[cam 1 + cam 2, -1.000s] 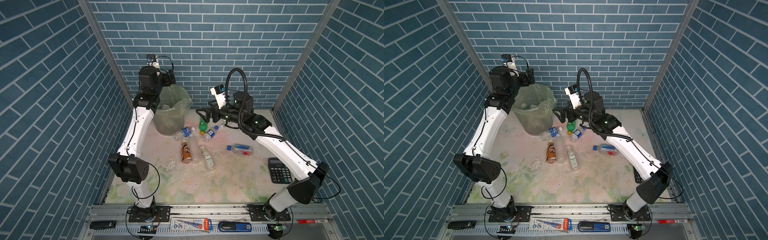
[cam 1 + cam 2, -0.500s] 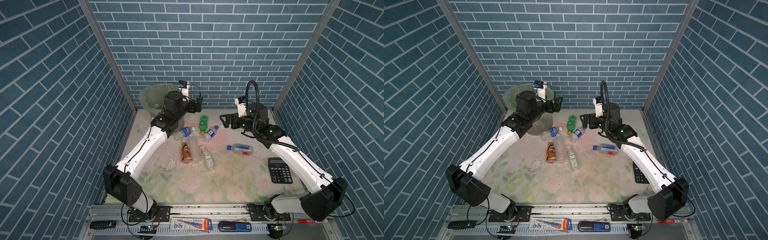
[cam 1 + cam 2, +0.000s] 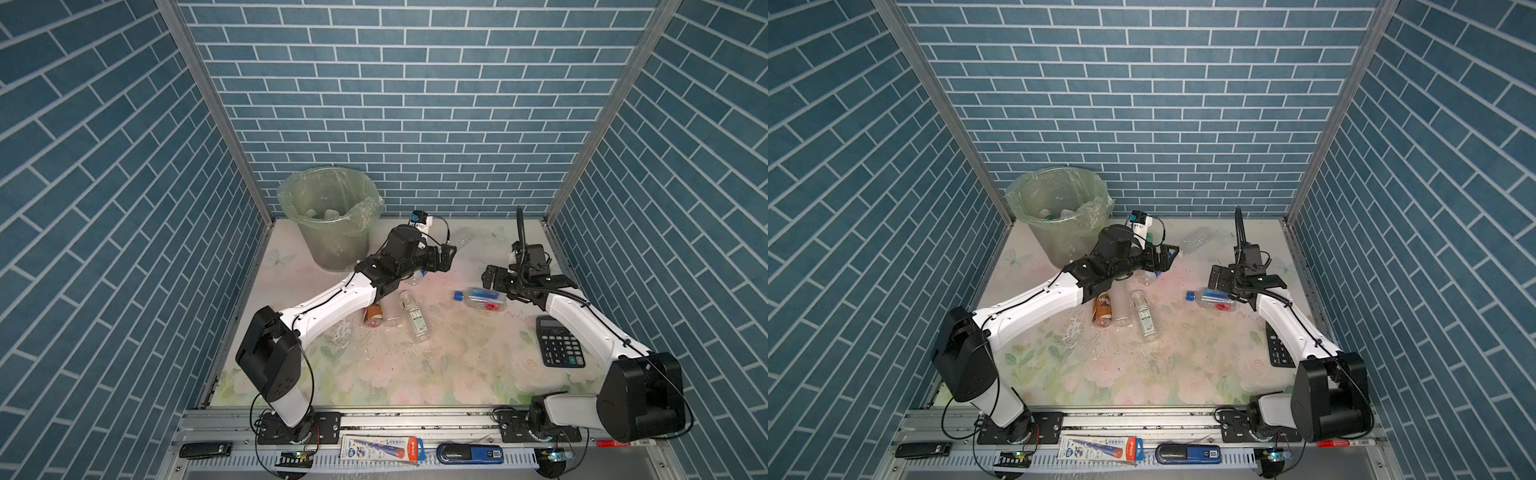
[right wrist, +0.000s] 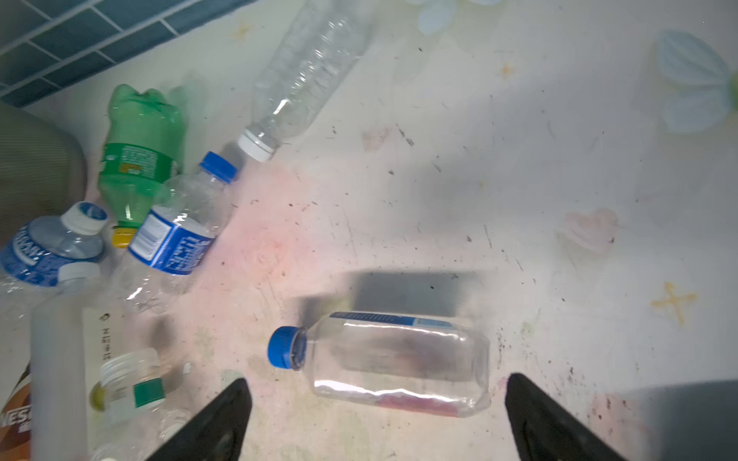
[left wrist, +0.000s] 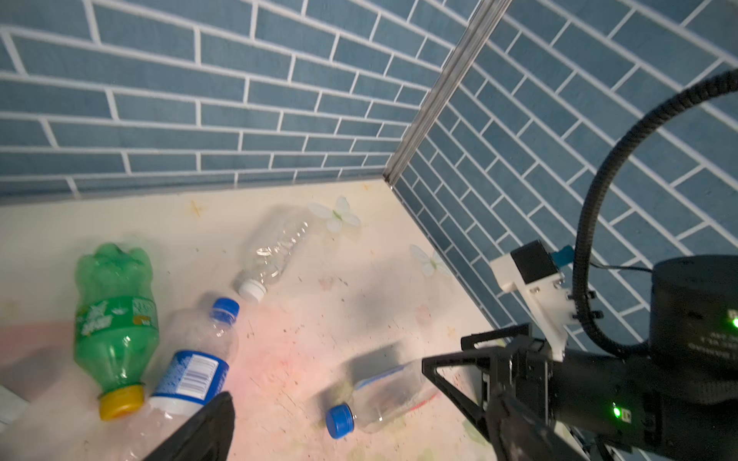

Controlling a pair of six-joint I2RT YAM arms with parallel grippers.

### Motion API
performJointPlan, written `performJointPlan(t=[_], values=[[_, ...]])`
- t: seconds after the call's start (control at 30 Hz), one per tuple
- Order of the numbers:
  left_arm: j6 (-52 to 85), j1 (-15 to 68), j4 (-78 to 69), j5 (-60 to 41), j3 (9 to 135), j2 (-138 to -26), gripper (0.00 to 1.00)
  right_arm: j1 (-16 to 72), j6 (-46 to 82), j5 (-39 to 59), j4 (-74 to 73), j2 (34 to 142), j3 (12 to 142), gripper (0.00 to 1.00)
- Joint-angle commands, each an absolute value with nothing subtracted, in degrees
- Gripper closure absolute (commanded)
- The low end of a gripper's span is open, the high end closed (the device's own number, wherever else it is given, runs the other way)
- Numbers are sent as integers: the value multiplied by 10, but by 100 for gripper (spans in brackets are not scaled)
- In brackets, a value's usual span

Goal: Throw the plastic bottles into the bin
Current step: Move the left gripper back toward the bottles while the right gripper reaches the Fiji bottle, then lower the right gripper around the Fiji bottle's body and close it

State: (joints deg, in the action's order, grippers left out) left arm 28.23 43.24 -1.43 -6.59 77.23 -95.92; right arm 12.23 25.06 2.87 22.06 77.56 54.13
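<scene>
Left gripper (image 3: 446, 255) and right gripper (image 4: 377, 383) both gape, empty — the right should straddle the square clear bottle (image 4: 399, 359) mid-body, toward the right edge of the table (image 3: 457, 374), then close.

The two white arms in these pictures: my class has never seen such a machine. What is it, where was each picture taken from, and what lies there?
It is a robot with a left arm and a right arm, each ending in jaws; both pairs stand open, holding nothing. Two pictures look down on the whole scene; two come from cameras on the wrists. On the table lie plastic bottles, among them a green bottle, a brown bottle and a blue-capped bottle before the right jaws, plus a calculator. The bin by the back wall already holds a few.
</scene>
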Motion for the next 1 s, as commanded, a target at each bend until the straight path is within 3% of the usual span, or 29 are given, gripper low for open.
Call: performJointPlan(t=[0.0, 0.47, 0.97], values=[[334, 433, -40, -77, 754, -960, 1, 104, 277, 42, 183, 800, 518, 1], [361, 436, -27, -89, 731, -975, 1, 103, 357, 125, 85, 850, 456, 6], [345, 428, 23, -65, 740, -972, 1, 182, 392, 170, 88, 840, 478, 8]])
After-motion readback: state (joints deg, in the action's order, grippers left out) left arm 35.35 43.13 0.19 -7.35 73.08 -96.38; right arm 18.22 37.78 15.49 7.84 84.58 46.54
